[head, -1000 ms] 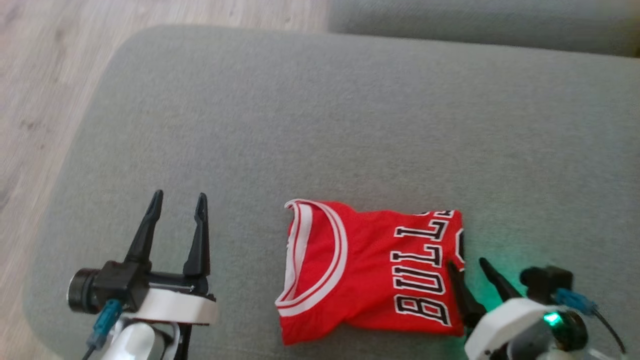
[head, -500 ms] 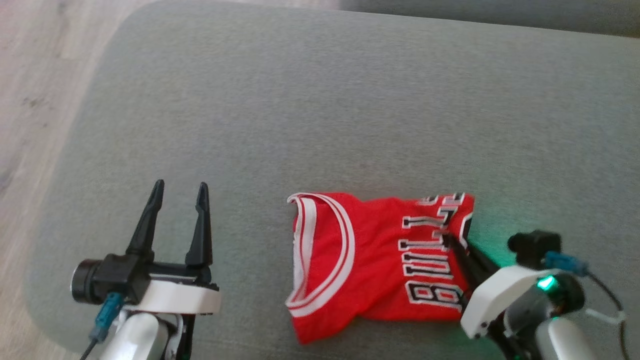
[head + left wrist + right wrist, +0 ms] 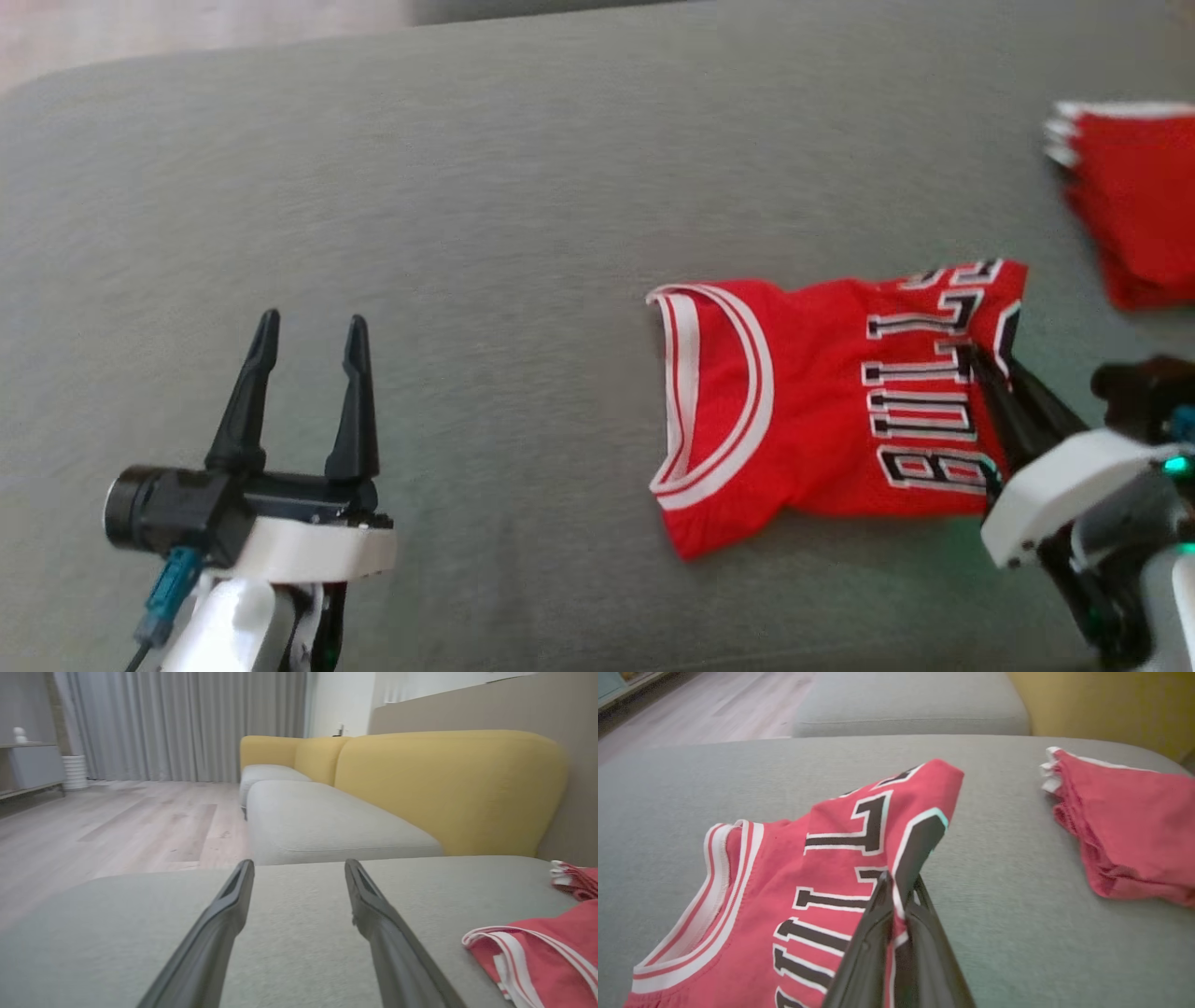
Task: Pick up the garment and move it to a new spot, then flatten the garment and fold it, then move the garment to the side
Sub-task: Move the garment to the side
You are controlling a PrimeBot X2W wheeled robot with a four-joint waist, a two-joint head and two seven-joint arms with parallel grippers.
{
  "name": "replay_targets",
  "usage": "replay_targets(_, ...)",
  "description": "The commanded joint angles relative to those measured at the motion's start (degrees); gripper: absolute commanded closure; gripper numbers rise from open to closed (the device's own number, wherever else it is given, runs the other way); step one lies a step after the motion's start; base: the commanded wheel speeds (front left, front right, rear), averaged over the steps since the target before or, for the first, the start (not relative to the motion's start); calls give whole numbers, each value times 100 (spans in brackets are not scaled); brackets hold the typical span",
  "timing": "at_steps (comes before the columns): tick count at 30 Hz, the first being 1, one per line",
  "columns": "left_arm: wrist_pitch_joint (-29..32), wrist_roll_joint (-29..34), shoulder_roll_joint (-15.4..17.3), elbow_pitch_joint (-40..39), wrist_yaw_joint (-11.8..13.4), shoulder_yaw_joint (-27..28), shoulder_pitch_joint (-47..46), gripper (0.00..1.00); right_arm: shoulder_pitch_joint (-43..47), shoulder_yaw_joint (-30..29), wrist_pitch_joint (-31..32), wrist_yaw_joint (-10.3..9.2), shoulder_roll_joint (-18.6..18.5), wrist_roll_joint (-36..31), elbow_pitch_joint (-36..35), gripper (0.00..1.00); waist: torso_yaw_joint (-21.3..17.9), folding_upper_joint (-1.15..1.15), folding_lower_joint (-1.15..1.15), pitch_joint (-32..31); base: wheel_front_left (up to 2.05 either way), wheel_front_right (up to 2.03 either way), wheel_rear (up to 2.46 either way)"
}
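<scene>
Red cloth is now pinched between the dark fingers of the right gripper [image 3: 976, 359], which a second ago stood apart just beside the lettered edge of the garment [image 3: 822, 411]; they have closed on that edge, and it rides up in a small peak while the rest lies on the grey seat cushion [image 3: 523, 187]; the head camera has swung as well, so the shift across the picture is not all the garment's own. I'd judge the garment already folded and the carry to the side just starting, perhaps toward the other red bundle [image 3: 1134, 205] further right. The left gripper [image 3: 308, 327] hovers well apart, fingers wide, holding nothing. The garment's long axis runs left to right across the cushion; its white-trimmed neckline points to the robot's left, the lettered end to its right.
</scene>
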Motion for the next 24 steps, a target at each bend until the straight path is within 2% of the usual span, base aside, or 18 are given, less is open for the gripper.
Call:
replay_targets(1,-53,63,146,-237,-17,217,-113,0,-325,73,-3,-3,-134,51,-241,100,-580,0,0,169,0,0,0)
replay_targets(7,33,126,285,-439,-89,194,-333,0,-1075,94,-131,-3,-92,210,74,100,-1030,0,0,538,0,0,0)
replay_targets(13,158,202,372,-637,-174,119,-632,0,-2045,-202,-430,-3,-228,244,793,100,-996,0,0,997,0,0,0)
replay_targets(18,214,258,400,-735,-267,30,-890,0,-2635,-937,-634,-3,-505,65,1311,100,-804,0,0,1366,0,0,0)
replay_targets(20,210,282,390,-742,-330,-24,-1050,0,-2858,-1467,-697,-3,-738,-122,1496,100,-666,0,0,1572,0,0,0)
replay_targets(24,183,315,357,-741,-410,-94,-1268,0,-2948,-2134,-691,-3,-984,-561,1467,100,-512,0,0,1815,0,0,0)
